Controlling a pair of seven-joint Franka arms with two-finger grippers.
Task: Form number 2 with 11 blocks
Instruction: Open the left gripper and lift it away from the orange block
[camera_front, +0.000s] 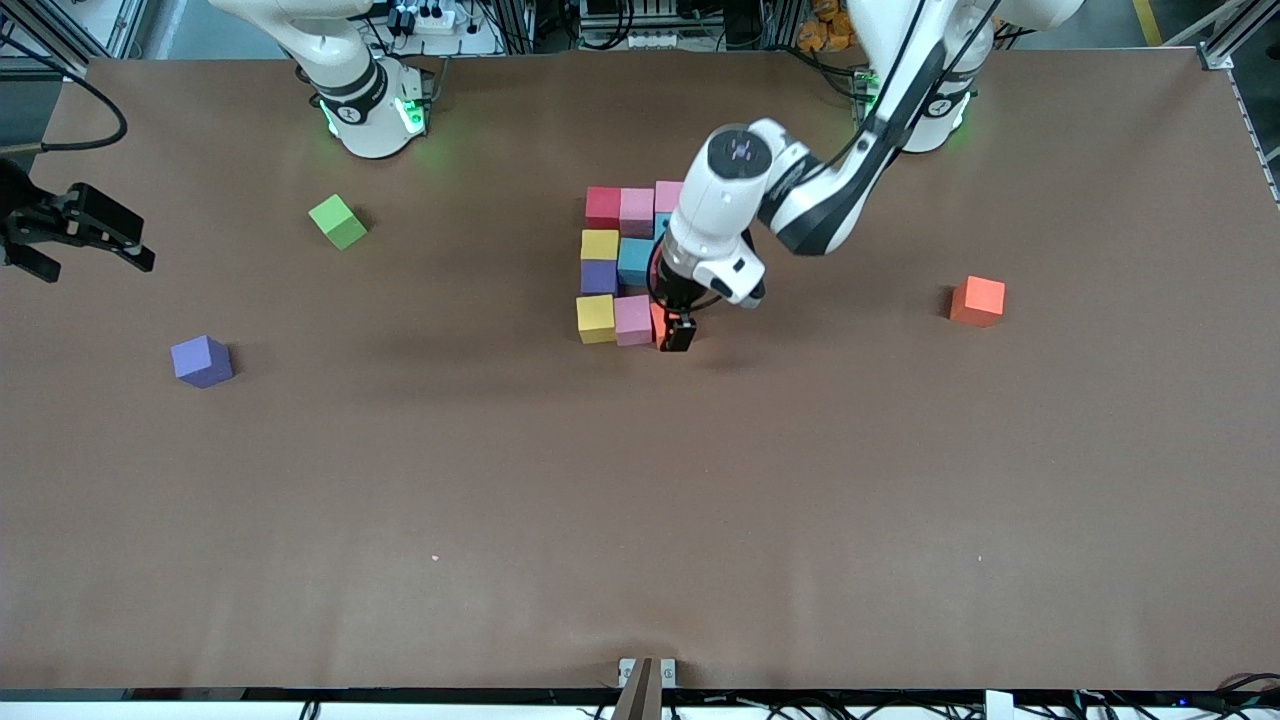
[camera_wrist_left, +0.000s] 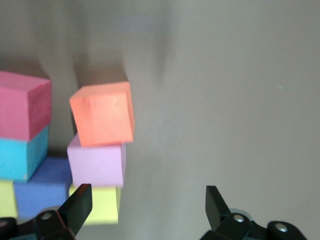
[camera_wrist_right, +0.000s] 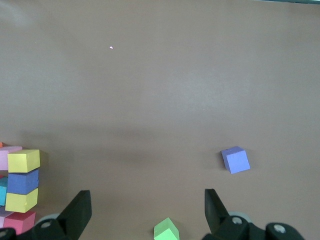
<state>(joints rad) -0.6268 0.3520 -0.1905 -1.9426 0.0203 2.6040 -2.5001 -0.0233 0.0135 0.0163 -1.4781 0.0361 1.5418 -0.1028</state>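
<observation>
The number 2 stands at mid-table as a cluster of blocks. Its farthest row is red (camera_front: 603, 207), pink (camera_front: 636, 211) and pink (camera_front: 668, 196). Nearer come yellow (camera_front: 600, 244), teal (camera_front: 635, 260) and purple (camera_front: 599, 276). The nearest row is yellow (camera_front: 595, 318), pink (camera_front: 633, 320) and an orange-red block (camera_front: 657, 321) (camera_wrist_left: 102, 114). My left gripper (camera_front: 678, 331) (camera_wrist_left: 147, 197) hovers open right by that block, holding nothing. The left arm hides part of the cluster. My right gripper (camera_front: 75, 230) (camera_wrist_right: 147, 200) waits open over the right arm's end of the table.
A loose orange cube (camera_front: 977, 301) lies toward the left arm's end. Toward the right arm's end lie a purple cube (camera_front: 202, 361) (camera_wrist_right: 235, 160) and, farther from the camera, a light green cube (camera_front: 338, 221) (camera_wrist_right: 166, 231). Bare brown table (camera_front: 640, 500) stretches nearer the camera.
</observation>
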